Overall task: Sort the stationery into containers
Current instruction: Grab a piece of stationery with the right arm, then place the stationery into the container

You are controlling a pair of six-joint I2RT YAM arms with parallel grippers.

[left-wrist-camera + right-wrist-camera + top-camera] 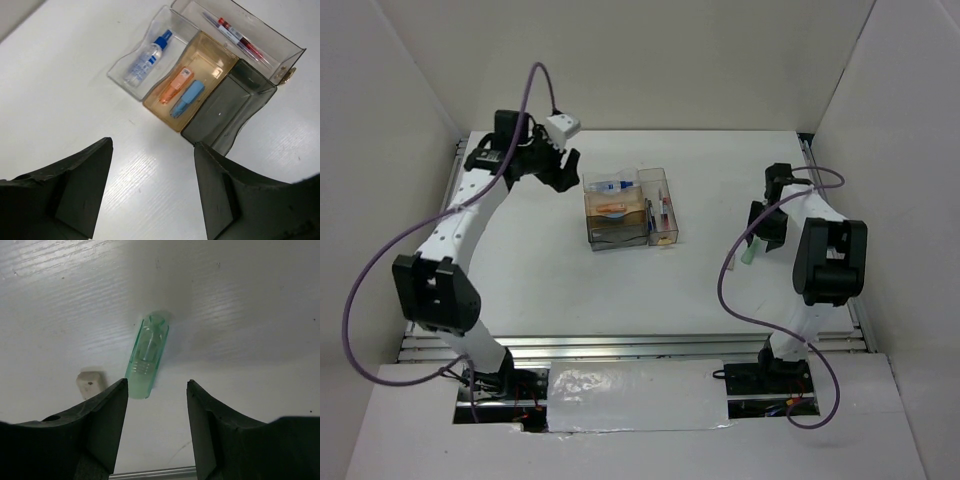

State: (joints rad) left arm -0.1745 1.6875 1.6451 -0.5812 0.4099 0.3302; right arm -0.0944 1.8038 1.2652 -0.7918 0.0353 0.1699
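One mint-green piece [147, 357] near table [250, 290] edge, below spread right pincer [157, 385]; organizer [628, 210] mid-table.

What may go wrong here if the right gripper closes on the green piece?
1. The mint-green piece lies nearer one finger of the open right gripper, so closing may push or roll it away.
2. The beige piece lies close beside it; a finger may knock it.

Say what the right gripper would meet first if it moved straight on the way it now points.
Most likely the mint-green piece, lying on the table just ahead of the open jaws of the right gripper, slightly off centre. Depth is unclear, so it might touch bare table beside it instead.
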